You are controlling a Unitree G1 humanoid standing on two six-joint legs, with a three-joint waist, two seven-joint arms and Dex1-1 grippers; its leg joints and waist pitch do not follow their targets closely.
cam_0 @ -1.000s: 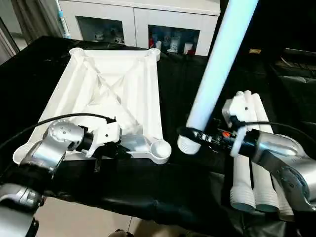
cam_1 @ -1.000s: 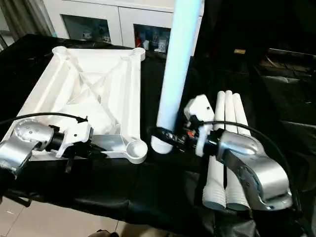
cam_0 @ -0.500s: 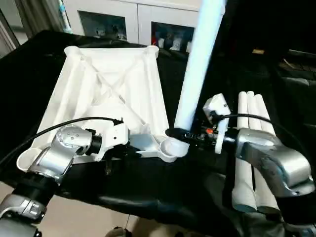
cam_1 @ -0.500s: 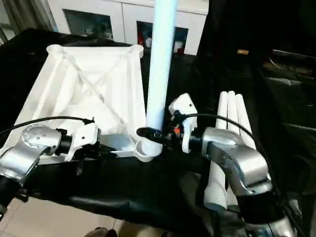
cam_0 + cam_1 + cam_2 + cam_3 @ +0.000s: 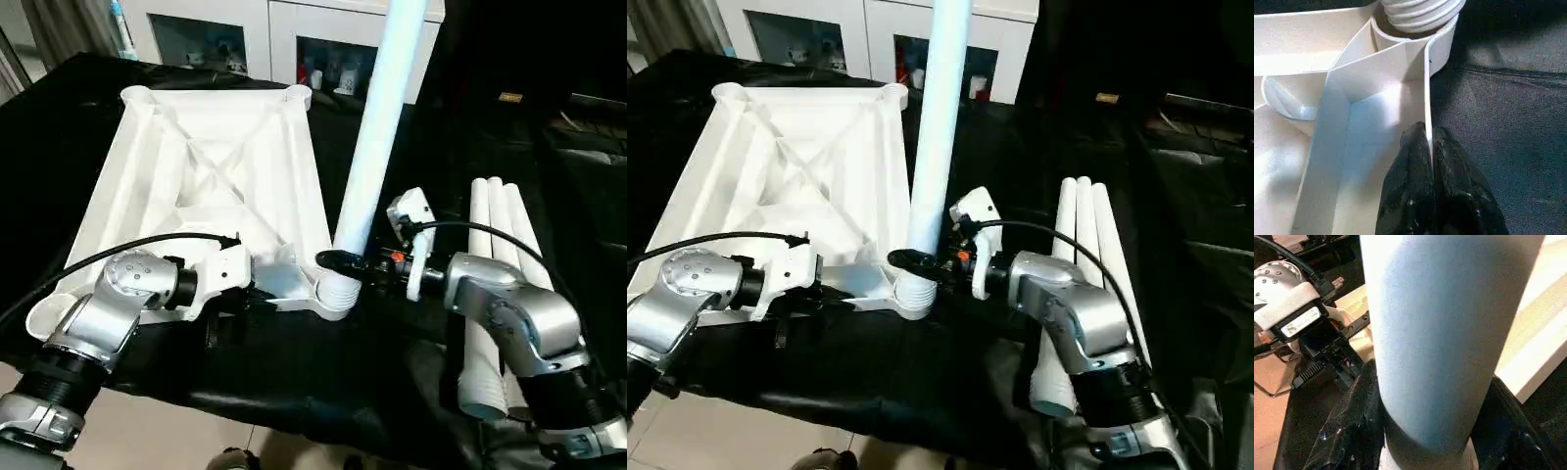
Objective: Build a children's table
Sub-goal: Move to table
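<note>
My left claw [image 5: 1429, 147] pinches the top's [image 5: 211, 166] rim beside the near socket [image 5: 336, 294] to steady it; right claw [image 5: 345, 262] grips the leg [image 5: 377, 127] upright, threaded end in that socket.

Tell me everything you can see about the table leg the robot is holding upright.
The leg is a long, smooth white tube that looks plastic, standing nearly upright and leaning slightly. Its ribbed lower end sits in the round corner socket at the near right corner of the upturned table top. The right gripper clasps it just above the ribs, a black finger on each side. Its top runs out of view. The left gripper pinches the top's rim close by.
</note>
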